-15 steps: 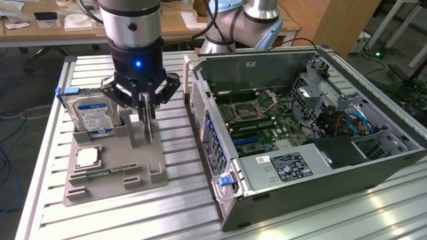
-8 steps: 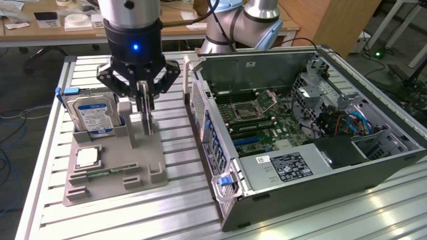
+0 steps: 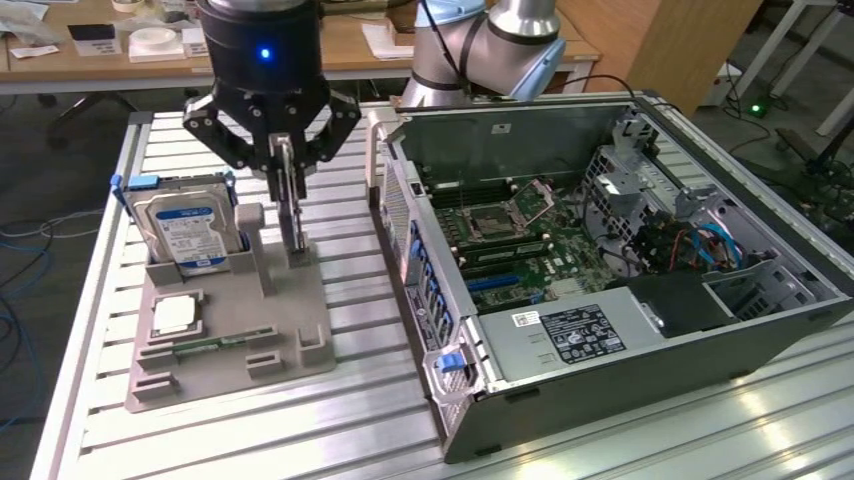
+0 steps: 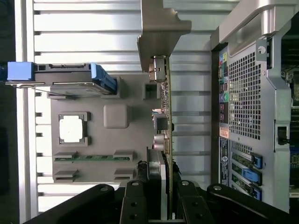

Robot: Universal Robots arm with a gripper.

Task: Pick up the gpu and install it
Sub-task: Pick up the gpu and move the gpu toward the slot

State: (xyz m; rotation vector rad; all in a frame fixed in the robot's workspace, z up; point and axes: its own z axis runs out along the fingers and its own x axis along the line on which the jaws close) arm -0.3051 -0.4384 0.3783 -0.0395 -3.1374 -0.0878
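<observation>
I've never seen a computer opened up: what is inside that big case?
A green circuit board with a square socket, a grey labelled box and blue cables. What lies beneath the box is covered.

The bench [image 3: 267, 440] is built of ribbed, brushed aluminium with a dull sheen. The parts holder [image 3: 300, 300] is moulded in matt grey plastic. The hard drive [image 3: 187, 225] is cased in silvery metal, faced with a glossy blue-and-white label and edged by blue plastic rails [image 4: 105, 77]. The gpu [image 4: 167, 107] is seen as a brownish circuit board, fitted with a smooth, satin metal bracket [image 4: 161, 28]. The claw [image 3: 284, 178] is finished in matt black. The computer case [image 4: 243, 98] is formed of grey sheet metal, perforated at the rear. The processor [image 4: 71, 129] is capped with pale, smooth metal.
</observation>
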